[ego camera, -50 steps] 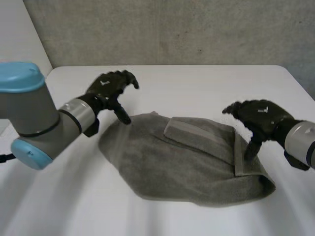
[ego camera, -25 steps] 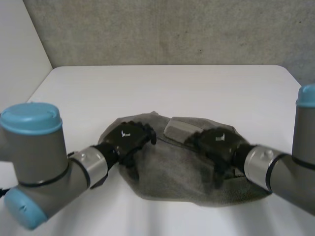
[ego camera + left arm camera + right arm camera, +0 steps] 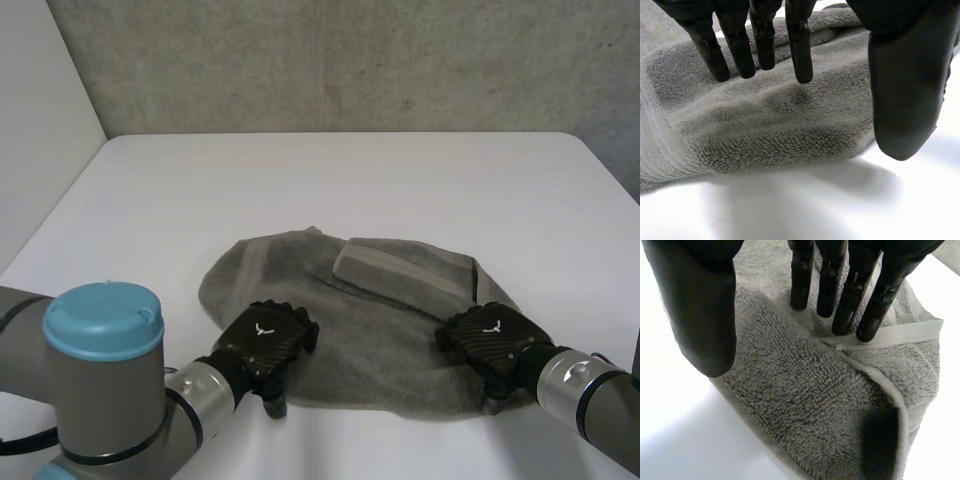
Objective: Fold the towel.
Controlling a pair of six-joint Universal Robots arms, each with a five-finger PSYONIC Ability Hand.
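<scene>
- Towel point(image 3: 380, 320) lies rumpled; left hand point(image 3: 265, 338) and right hand point(image 3: 492, 335) sit at its near edge, fingers straight, gripping nothing.
- We should pinch both ends evenly.

Lighting: you get bright, diffuse light. Table point(image 3: 400, 170): you see it washed near white. Towel point(image 3: 800, 390): dark shade in its fold, right wrist view.
</scene>
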